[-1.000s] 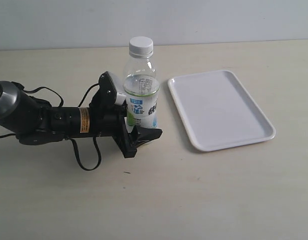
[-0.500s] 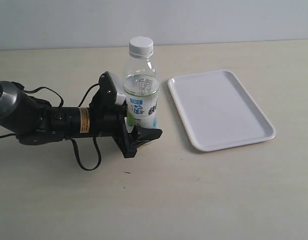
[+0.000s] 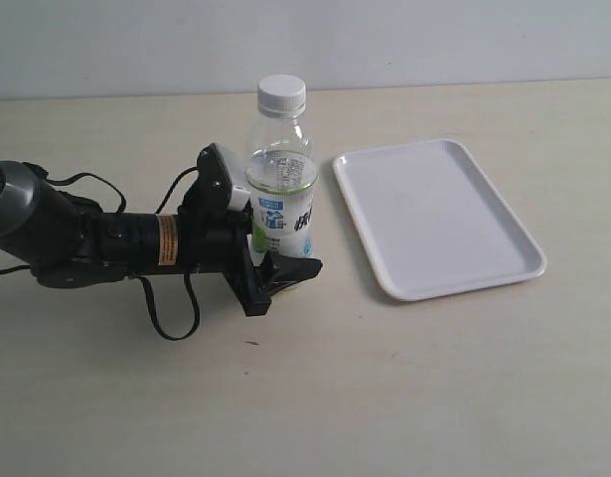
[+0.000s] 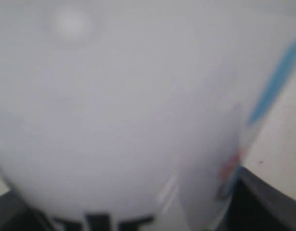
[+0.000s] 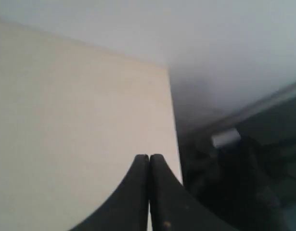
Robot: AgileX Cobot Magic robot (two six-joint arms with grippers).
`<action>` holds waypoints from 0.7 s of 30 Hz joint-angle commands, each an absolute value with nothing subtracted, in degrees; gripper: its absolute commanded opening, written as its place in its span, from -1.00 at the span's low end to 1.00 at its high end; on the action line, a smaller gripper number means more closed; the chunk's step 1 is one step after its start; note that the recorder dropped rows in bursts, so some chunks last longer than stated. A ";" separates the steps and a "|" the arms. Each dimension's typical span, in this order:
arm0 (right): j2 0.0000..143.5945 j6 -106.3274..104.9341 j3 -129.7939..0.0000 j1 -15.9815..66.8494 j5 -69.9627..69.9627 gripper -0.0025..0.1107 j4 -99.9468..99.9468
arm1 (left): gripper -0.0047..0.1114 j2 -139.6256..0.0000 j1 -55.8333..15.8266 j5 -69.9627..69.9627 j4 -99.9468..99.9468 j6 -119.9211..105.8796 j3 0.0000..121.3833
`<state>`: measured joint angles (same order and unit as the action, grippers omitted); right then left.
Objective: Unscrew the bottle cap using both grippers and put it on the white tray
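Observation:
The bottle [image 3: 281, 189] stands upright on the table, its white bottle cap [image 3: 282, 92] screwed on the neck. My left gripper [image 3: 283, 250] reaches in from the left and is shut on the bottle's lower, labelled part; the far jaw is hidden behind the bottle. In the left wrist view the bottle [image 4: 128, 106] fills the picture as a blur. The white tray [image 3: 439, 214] lies just right of the bottle with nothing on it. My right gripper [image 5: 149, 158] is shut with nothing in it, and the exterior view does not show it.
Loose black cables [image 3: 171, 323] hang from the left arm onto the tabletop. The right wrist view shows the table's edge [image 5: 173, 125] with dark equipment [image 5: 234, 183] beyond it.
The bottle has shifted very slightly to the right in the left gripper's hold. The arm itself has barely moved.

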<state>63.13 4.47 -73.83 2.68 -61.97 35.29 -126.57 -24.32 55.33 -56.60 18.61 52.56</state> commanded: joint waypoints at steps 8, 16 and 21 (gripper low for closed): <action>84.95 -23.04 -82.04 2.66 -69.96 -0.84 -22.86 | -0.92 -125.68 -24.62 57.30 -55.79 18.57 53.02; 91.48 -24.86 -84.26 2.66 -69.96 -0.05 -35.18 | -0.92 -125.68 -24.62 56.56 -55.94 18.24 53.28; 95.05 -24.86 -91.09 6.31 -69.96 -0.03 -32.47 | -0.92 -125.68 -24.62 56.56 -55.94 18.24 53.28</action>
